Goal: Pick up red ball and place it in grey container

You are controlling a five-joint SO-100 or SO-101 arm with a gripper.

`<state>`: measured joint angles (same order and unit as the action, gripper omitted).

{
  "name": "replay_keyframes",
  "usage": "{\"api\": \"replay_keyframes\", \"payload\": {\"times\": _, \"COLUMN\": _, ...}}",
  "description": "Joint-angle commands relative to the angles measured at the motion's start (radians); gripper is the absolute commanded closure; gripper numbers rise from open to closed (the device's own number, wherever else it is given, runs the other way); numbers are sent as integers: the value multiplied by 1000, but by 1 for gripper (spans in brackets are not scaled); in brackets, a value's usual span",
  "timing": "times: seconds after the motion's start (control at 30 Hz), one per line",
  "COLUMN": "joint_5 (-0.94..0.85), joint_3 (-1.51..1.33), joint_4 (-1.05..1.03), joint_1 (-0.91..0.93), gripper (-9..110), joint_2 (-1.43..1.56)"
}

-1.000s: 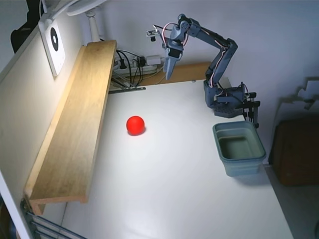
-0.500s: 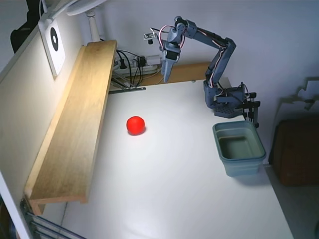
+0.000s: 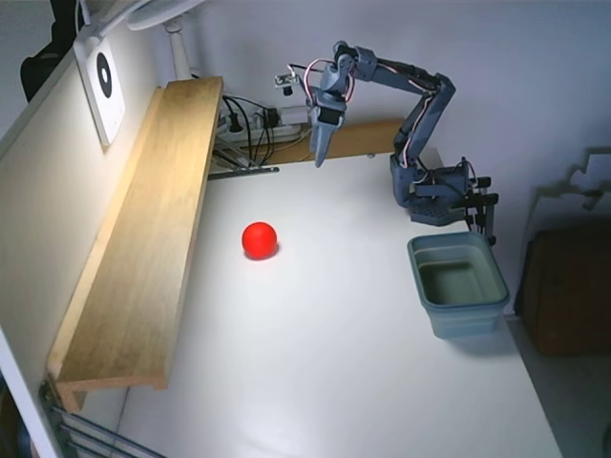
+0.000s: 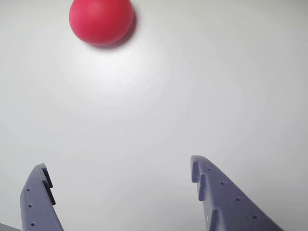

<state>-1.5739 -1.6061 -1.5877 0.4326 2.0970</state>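
Observation:
The red ball (image 3: 259,239) lies on the white table, left of centre in the fixed view. In the wrist view the red ball (image 4: 101,20) sits at the top edge, well ahead of the fingers. My gripper (image 3: 320,157) hangs in the air at the back of the table, pointing down, well behind the ball and apart from it. The wrist view shows the gripper (image 4: 118,163) open, with only bare table between its two purple fingers. The grey container (image 3: 458,283) stands by the table's right edge, in front of the arm's base.
A long wooden shelf (image 3: 143,229) runs along the table's left side. Cables and a power strip (image 3: 258,124) lie at the back left, behind the gripper. The arm's base (image 3: 434,196) is clamped at the back right, right behind the container.
The gripper has swung slightly left and dipped a little toward the table. The ball and the container have stayed put.

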Motion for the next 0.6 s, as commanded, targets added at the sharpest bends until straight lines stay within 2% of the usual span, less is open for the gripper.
{"api": "replay_keyframes", "payload": {"times": 0.0, "joint_5": 3, "joint_3": -61, "joint_4": 49, "joint_1": 18, "gripper": 63, "joint_2": 63}}
{"api": "replay_keyframes", "payload": {"times": 0.57, "joint_5": 3, "joint_3": -378, "joint_4": 266, "joint_1": 18, "gripper": 63, "joint_2": 162}}
